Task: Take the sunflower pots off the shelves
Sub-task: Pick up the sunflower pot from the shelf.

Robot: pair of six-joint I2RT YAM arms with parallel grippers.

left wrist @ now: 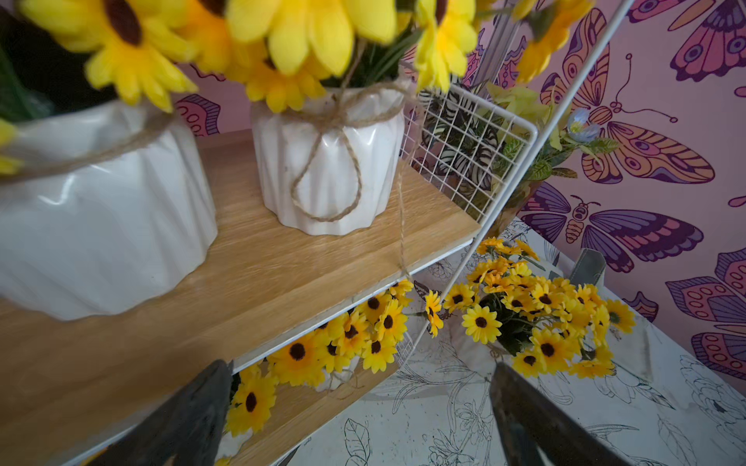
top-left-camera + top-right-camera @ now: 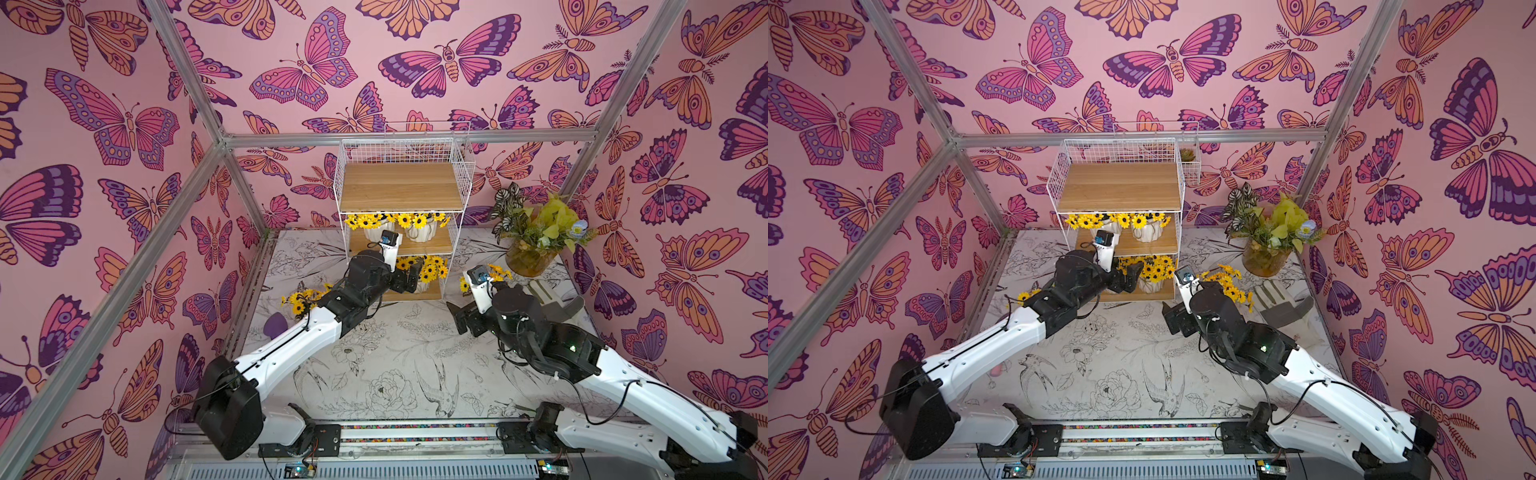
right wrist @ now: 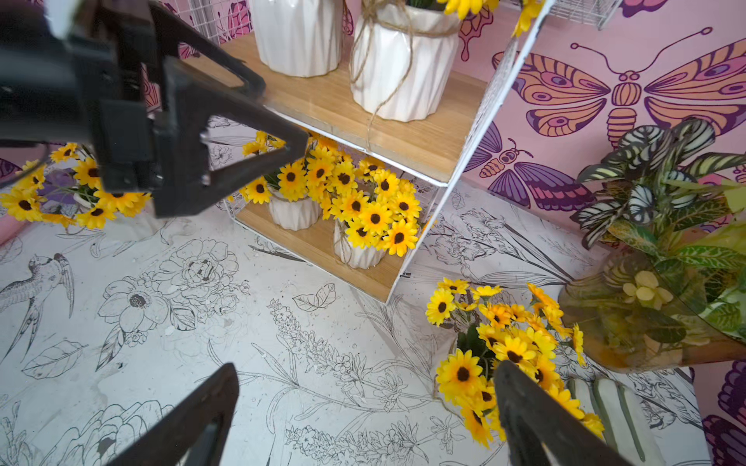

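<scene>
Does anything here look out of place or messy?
Only one small thing: on the middle shelf board, the sunflower pot nearer the amber vase has a loose twine strand dangling past the board's edge.

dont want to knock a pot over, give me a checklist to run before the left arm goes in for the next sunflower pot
1. Left end effector open and empty: ok.
2. Right end effector open, empty, over the table, apart from the shelves: ok.
3. Shelves emptied: not ok; middle-board pots and bottom-board pots are on them.
4. Left end effector lined up on one pot: cannot tell.
5. Table pots stand to either side of the shelf front, not in front of it: ok.
</scene>
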